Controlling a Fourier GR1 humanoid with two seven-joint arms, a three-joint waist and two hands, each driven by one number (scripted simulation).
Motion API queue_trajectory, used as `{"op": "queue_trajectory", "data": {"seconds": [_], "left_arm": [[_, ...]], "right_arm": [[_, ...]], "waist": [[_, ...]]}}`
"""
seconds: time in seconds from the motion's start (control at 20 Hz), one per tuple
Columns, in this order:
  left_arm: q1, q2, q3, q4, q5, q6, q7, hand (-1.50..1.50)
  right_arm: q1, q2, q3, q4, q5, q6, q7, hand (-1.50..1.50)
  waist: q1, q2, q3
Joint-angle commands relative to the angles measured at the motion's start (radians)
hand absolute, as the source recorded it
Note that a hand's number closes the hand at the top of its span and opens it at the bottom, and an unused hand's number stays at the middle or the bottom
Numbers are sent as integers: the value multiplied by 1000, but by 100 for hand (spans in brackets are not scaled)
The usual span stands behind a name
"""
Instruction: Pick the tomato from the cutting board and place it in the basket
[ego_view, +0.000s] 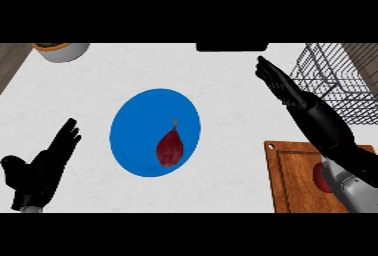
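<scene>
My left hand (40, 167) rests open at the lower left, fingers up, out of the way. Mid-counter I see a blue plate (133, 125) holding a dark red vegetable (170, 146). My right hand (284, 85) stretches flat and open toward the wire basket (336, 80), carrying nothing; the tomato (320, 176) sits on the cutting board (295, 175), mostly hidden under my forearm.

Your right hand (284, 86) reaches up the view's right side, fingers straight and together, holding nothing, its grey forearm entering from the lower right corner. Your left hand (40, 167) rests at the lower left, fingers relaxed and pointing up, thumb spread.
</scene>
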Motion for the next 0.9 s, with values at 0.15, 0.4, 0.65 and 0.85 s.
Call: {"op": "queue_trajectory", "data": {"seconds": [0.15,0.4,0.65,0.85], "left_arm": [[53,-59,-27,96,-5,14,42,0],[52,-104,-73,167,-15,18,101,0],[108,-61,-38,137,2,-14,102,0],[83,-62,-22,172,-4,-11,92,0]], "right_arm": [[38,-7,-197,99,-298,169,-63,150],[194,4,-43,-1,-279,348,-138,150],[335,-18,11,-187,23,112,-80,-150],[238,-199,-91,-220,195,63,61,-150]], "waist": [[-6,37,-10],[-24,31,-10],[-30,22,-12],[-49,21,-18]]}}
